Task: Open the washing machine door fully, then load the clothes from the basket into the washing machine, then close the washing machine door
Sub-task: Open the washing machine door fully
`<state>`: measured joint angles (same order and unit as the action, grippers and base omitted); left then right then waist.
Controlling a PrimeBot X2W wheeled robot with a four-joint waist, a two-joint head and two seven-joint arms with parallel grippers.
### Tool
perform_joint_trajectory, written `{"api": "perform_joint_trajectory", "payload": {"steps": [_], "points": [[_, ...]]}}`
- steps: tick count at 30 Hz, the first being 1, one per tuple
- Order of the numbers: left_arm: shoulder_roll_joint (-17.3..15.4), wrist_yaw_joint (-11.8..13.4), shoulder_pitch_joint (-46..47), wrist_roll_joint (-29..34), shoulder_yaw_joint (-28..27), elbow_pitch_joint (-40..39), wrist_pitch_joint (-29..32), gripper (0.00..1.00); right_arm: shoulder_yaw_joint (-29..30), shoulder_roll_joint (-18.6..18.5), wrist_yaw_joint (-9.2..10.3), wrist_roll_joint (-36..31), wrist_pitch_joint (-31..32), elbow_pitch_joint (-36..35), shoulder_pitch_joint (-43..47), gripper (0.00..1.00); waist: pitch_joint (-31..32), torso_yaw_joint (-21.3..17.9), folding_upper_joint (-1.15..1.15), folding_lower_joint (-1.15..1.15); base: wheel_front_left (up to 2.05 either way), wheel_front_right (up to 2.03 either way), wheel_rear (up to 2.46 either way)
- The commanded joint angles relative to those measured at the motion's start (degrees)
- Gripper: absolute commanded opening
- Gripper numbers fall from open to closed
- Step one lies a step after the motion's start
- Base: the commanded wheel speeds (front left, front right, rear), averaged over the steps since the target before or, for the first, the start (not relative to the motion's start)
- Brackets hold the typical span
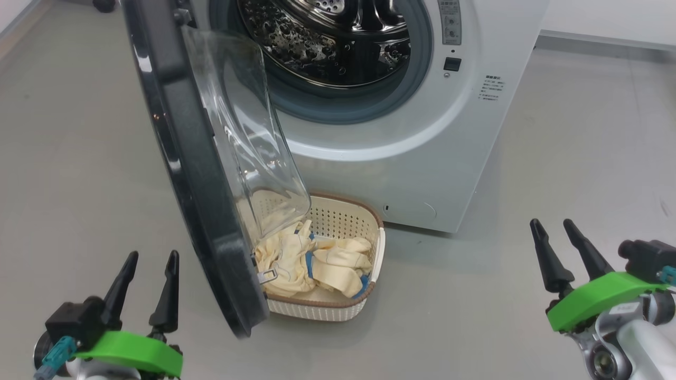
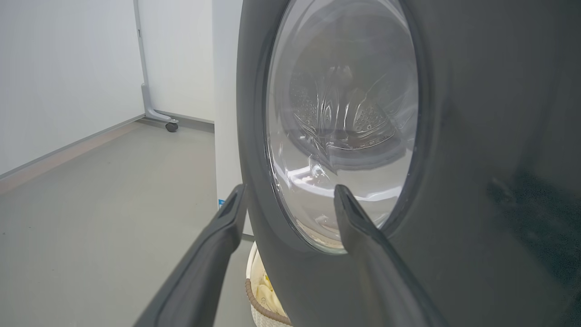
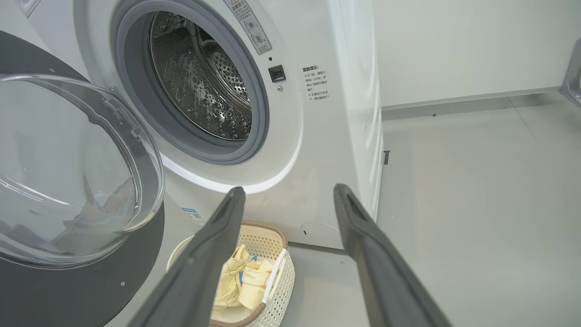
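two grippers are nearest, both with jaws spread wide and holding nothing. the left gripper (image 1: pixel 152 256) is low on the left, just outside the door. the right gripper (image 1: pixel 551 224) is low on the right, well apart from everything.

next comes the door (image 1: pixel 179 158), swung out on the machine's left side and standing nearly edge-on, its glass bowl (image 1: pixel 248 132) facing right. in the left wrist view its dark outer face is close ahead of the fingers (image 2: pixel 218 245).

the door's lower edge hangs over the left part of the basket (image 1: pixel 376 232). the basket sits on the floor (image 1: pixel 581 158) just in front of the washing machine (image 1: pixel 422 158), with the clothes (image 1: pixel 322 264) piled inside and none lifted out. farthest is the bare steel drum (image 1: pixel 327 47).

i judge the first step is in hand: the door is out but not fully back, and it covers part of the basket. the next move likely calls for pushing the door's inner side further left, probably with the right gripper, before any reach for the clothes.
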<state>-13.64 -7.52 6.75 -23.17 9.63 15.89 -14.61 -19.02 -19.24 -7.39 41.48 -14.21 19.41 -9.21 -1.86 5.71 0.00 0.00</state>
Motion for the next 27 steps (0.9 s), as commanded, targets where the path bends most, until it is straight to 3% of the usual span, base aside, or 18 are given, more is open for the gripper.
{"api": "perform_joint_trajectory", "payload": {"steps": [1, 7, 22, 23, 25, 27], "points": [[-1.19, 0.03, 2.04, 0.49, -2.54, -1.65, -0.39, 1.0, 0.74, -0.26, -0.1, -1.04, -0.78, -2.0, -0.25, 1.0, -0.09, -0.01, 0.0, 0.0, 0.0, 0.0, 0.0], [-1.31, 0.03, 2.34, 0.35, -2.97, -1.56, -0.39, 1.0, 2.35, 1.92, -0.1, -4.0, -0.78, -2.04, 2.81, 1.0, -0.74, 0.02, 0.0, 0.0, 0.0, 0.0, 0.0], [-0.95, 0.03, 2.88, 0.15, -3.59, -1.13, -0.39, 1.0, 3.35, 2.92, -0.1, -5.72, -0.78, -1.68, 3.75, 1.0, -1.57, 0.25, 0.0, 0.0, 0.0, 0.0, 0.0], [-0.88, 0.03, 2.87, 0.05, -3.59, -0.97, -0.39, 0.59, 3.45, 2.89, -0.1, -5.8, -0.78, -1.75, 3.76, 1.0, -1.51, 0.32, 0.0, 0.0, 0.0, 0.0, 0.0], [-0.74, 0.03, 2.84, -0.2, -3.7, -0.6, -0.39, 0.0, 3.5, 2.92, -0.1, -5.93, -0.79, -1.9, 3.9, 1.0, -1.27, 0.49, 0.0, 0.0, 0.0, 0.0, 0.0], [-0.48, 0.03, 2.91, -0.8, -4.15, -0.7, -0.39, 0.0, 3.58, 2.92, -0.1, -6.04, -0.79, -2.06, 4.14, 1.0, -1.14, 0.78, 0.0, 0.0, 0.0, 0.0, 0.0]]}}
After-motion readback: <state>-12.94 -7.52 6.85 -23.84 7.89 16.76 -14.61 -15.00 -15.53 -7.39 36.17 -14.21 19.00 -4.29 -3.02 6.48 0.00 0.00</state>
